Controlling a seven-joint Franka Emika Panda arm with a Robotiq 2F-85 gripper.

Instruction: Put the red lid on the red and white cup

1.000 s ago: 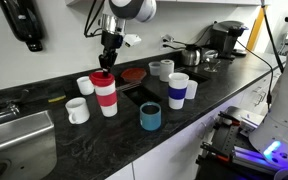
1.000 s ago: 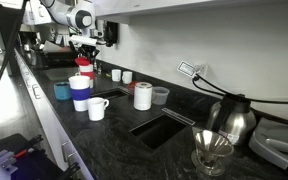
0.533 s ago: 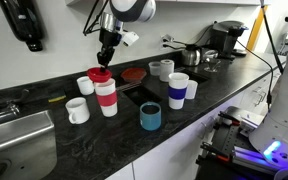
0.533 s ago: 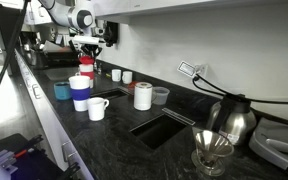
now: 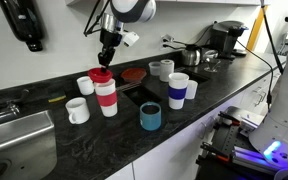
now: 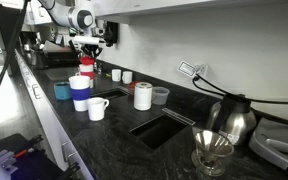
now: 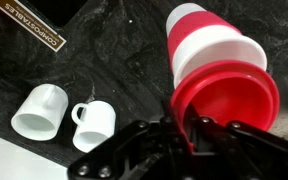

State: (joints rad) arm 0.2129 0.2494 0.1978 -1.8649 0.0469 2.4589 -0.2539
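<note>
Wrist view, looking down: my claw (image 7: pixel 190 124) is nearly closed, and its dark fingers appear to pinch the near rim of the red lid (image 7: pixel 227 100). The lid sits tilted against the mouth of the red and white cup (image 7: pixel 206 45), which stands on the dark surface (image 7: pixel 114 50). I judge I should level the lid, centre it over the rim, press straight down, then let go gently so the tall cup does not tip.

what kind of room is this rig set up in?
Probably an office or lab kitchenette: a dark counter with a steel sink set in it, white mugs, and a kettle beside a metal coffee dripper.
</note>
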